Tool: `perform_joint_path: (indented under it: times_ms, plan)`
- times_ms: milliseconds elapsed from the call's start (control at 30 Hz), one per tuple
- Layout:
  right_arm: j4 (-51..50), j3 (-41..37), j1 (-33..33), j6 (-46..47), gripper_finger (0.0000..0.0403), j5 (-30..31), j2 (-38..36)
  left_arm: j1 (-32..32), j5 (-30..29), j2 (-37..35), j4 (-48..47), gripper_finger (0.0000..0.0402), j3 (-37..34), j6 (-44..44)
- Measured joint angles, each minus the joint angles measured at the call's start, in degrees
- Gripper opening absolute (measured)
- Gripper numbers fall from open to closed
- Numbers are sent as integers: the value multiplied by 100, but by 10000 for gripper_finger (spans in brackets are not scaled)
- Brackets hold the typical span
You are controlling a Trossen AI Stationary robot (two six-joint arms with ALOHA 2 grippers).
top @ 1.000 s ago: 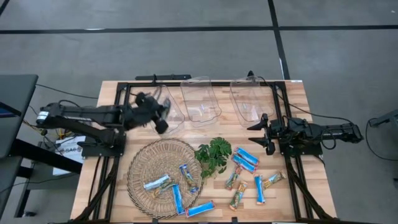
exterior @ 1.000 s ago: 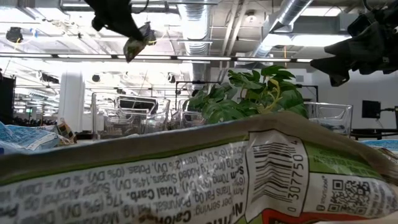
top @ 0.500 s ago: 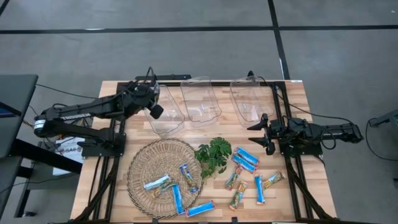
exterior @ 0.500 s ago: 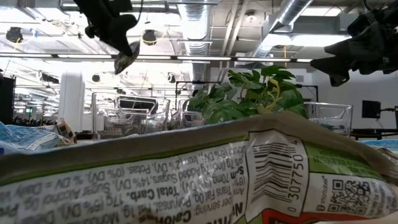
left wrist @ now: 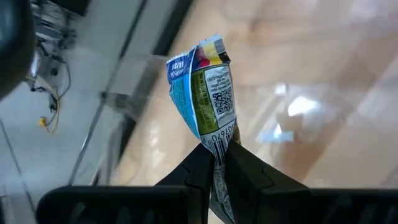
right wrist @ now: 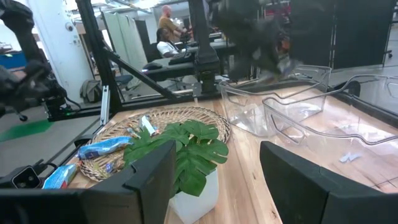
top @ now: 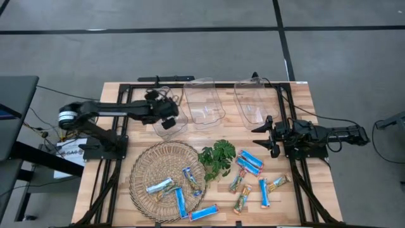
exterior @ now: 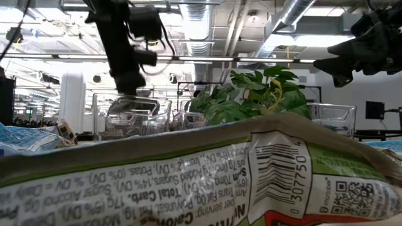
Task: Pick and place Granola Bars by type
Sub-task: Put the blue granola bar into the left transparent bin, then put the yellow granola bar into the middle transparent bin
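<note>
My left gripper hangs over the leftmost clear bin, fingers pointing down, shut on a blue, green and white granola bar. In the low view it stands at that bin's rim. My right gripper waits open at the table's right side, near the green sprig. Several bars lie in the wicker basket, among them a blue one. More lie flat on the table to the sprig's right, blue and tan. My left gripper pinches the bar between its two fingers at the barcode end. The rest of the wrapper sticks out past the fingertips. The fingers come from above, pointing down, and the bar hangs lifted clear over the leftmost bin.
Three clear bins stand along the far edge: left, middle and right. A black frame borders the table. One wrapped bar lies right before the low camera and blocks most of that view. People sit in the room behind.
My left gripper, holding the bar throughout, swung a little toward the far edge, then came down and rightward over the leftmost bin, turning its fingers to point down. In the low view it dropped from the top of the picture to the bin's rim. The right arm kept still.
</note>
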Motion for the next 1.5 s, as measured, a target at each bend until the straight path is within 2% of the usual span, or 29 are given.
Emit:
perform_joint_path:
  times_ms: [167, 333, 433, 867, 1033, 1233, 1367, 1500]
  plan:
    - [0, -1, 0, 0, 225, 0, 0, -50, 419, 486, 28, 29, 0, 148]
    - [0, -2, 0, 0, 225, 0, 2, -80, 940, 507, 11, 29, 1, 204]
    - [0, -2, 1, 0, 225, 0, 0, -80, 968, 476, 8, 35, 2, 204]
    - [0, -2, 2, 0, 225, 0, 0, -62, 702, 390, 86, 137, 0, 315]
    - [0, 0, 0, 0, 225, 0, 1, -38, 681, -60, 183, 150, 2, 316]
    - [0, 0, 0, 0, 225, 0, 0, -122, 620, -942, 389, 151, 2, 197]
    - [0, -2, 0, 0, 225, 0, 1, -435, 753, -1478, 790, 151, 2, 15]
    - [0, 0, 6, 0, 225, 0, 2, -960, 1163, -1802, 1292, 151, 4, -48]
